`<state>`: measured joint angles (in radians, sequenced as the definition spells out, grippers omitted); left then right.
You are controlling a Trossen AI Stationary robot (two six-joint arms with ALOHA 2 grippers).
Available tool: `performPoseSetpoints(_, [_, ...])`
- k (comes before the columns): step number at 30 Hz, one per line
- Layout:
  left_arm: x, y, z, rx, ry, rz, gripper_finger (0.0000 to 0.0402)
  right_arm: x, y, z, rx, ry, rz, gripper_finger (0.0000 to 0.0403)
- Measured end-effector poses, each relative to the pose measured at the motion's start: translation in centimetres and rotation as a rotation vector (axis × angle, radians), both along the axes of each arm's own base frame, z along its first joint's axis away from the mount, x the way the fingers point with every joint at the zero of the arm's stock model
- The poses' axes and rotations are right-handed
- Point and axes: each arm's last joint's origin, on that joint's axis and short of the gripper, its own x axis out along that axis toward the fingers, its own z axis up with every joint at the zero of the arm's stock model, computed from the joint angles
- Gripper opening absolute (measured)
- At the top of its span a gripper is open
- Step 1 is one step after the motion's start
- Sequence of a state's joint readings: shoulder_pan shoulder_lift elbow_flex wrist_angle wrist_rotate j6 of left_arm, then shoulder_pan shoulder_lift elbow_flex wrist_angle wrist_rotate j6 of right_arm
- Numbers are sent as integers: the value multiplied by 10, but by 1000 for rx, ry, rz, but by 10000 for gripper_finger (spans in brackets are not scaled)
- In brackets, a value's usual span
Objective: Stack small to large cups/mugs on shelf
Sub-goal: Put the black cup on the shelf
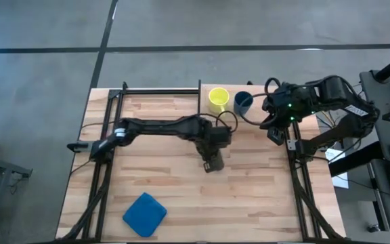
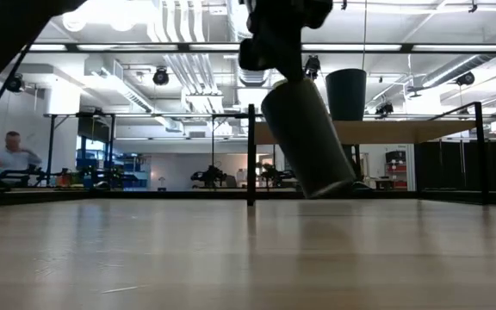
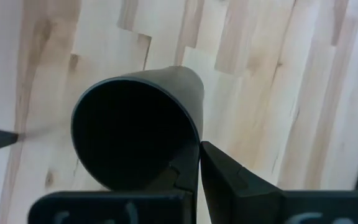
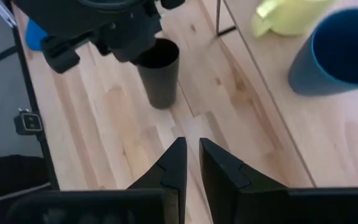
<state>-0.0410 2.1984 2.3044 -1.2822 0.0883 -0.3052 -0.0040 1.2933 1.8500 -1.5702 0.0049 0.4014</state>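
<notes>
My left gripper [image 1: 213, 150] holds a tall black cup [image 1: 210, 165] over the middle of the table; the cup also shows in the low view [image 2: 310, 142] and the right wrist view [image 4: 159, 74]. A yellow mug [image 1: 219, 99] and a dark blue cup [image 1: 243, 102] stand upright side by side on the light wooden shelf [image 1: 249, 120] at the far right. My right gripper [image 4: 190, 163] is shut and empty, at the shelf's right end, above the table's right side. My left gripper pinches the black cup's wall at the rim [image 3: 194, 152], one finger inside the cup and one finger [image 3: 232, 180] outside. The fingers come from above, pointing down. The cup hangs below them, tilted, lifted clear of the table [image 2: 325, 185].
A flat blue cloth [image 1: 144, 214] lies near the table's front left. A thin dark post [image 2: 251, 155] marks the shelf's left end. Black frame rails run along the table's left and right sides. A person [image 2: 11, 155] sits in the room behind.
</notes>
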Motion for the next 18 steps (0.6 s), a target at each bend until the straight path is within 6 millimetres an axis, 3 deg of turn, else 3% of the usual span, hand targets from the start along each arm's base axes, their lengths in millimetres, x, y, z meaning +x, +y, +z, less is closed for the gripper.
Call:
performPoseSetpoints(9, [-7,4,-5,154,104,-52,0,1,0,-19,-4,59,-3,38])
performPoseSetpoints(18, [-7,3,-7,184,103,-84,0,7,-1,-21,-19,27,-12,38])
